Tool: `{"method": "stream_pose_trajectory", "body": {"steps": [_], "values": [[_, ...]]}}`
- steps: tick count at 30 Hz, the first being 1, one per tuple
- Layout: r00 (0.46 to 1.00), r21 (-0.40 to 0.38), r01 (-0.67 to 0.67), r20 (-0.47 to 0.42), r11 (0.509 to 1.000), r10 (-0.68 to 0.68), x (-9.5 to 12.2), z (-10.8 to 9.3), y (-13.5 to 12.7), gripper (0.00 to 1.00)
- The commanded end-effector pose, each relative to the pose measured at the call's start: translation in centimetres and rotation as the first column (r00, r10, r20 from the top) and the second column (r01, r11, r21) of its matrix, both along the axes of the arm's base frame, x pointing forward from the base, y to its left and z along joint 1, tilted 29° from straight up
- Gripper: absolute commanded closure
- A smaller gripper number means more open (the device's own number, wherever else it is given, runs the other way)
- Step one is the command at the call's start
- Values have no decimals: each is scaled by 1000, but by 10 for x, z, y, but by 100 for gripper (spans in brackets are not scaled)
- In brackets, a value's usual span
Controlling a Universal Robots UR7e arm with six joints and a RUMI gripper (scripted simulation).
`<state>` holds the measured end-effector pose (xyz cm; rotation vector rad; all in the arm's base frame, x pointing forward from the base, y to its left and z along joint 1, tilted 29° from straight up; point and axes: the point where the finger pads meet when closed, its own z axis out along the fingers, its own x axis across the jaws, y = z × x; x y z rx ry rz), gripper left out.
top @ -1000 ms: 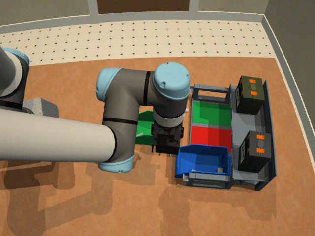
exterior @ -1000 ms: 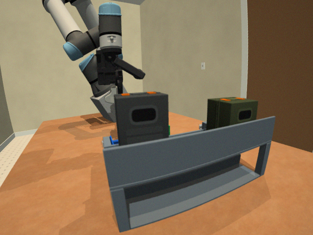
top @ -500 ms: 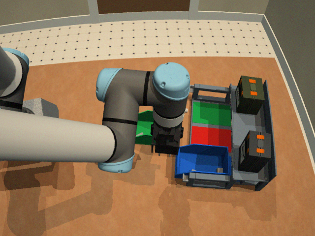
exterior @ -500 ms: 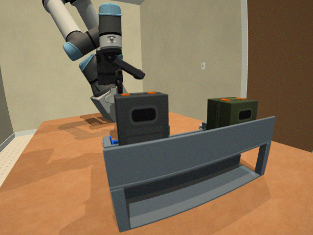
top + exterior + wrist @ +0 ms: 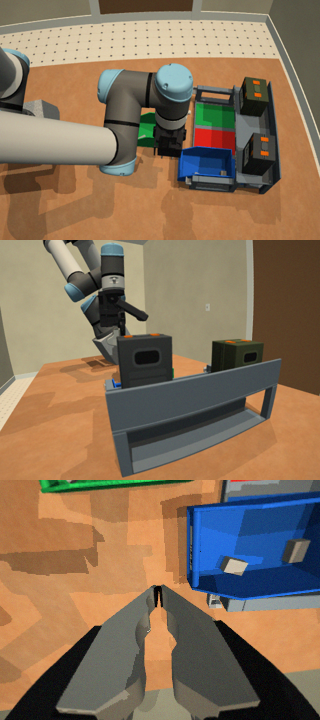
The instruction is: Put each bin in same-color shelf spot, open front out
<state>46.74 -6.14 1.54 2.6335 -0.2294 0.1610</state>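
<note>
A blue bin (image 5: 206,162) rests on the near end of the grey shelf (image 5: 232,136), tilted, with two small grey parts (image 5: 233,565) inside; it also shows in the wrist view (image 5: 255,550). A green bin (image 5: 147,129) lies on the table behind my arm, mostly hidden; its edge shows in the wrist view (image 5: 100,485). The shelf's green mark (image 5: 214,114) and red mark (image 5: 214,138) lie bare. My gripper (image 5: 158,587) is shut and empty, above the table just left of the blue bin; it also shows in the exterior view (image 5: 121,329).
Two dark cases stand on the shelf's upper board: an olive one (image 5: 253,96) and a grey one (image 5: 259,153). The shelf's back panel (image 5: 191,392) faces the exterior view. A grey block (image 5: 38,109) is at the arm's base.
</note>
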Motion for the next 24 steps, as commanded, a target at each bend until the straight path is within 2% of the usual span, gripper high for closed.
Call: {"method": "stream_pose_trajectory", "body": {"steps": [1, 12, 24], "values": [[1000, 1, 1, -3, 1000, -1, -2, -1, 0, 100], [1000, 2, 1, -5, 1000, -1, -2, -7, -3, 100], [1000, 2, 1, -5, 1000, -1, 0, -30, -15, 100]]}}
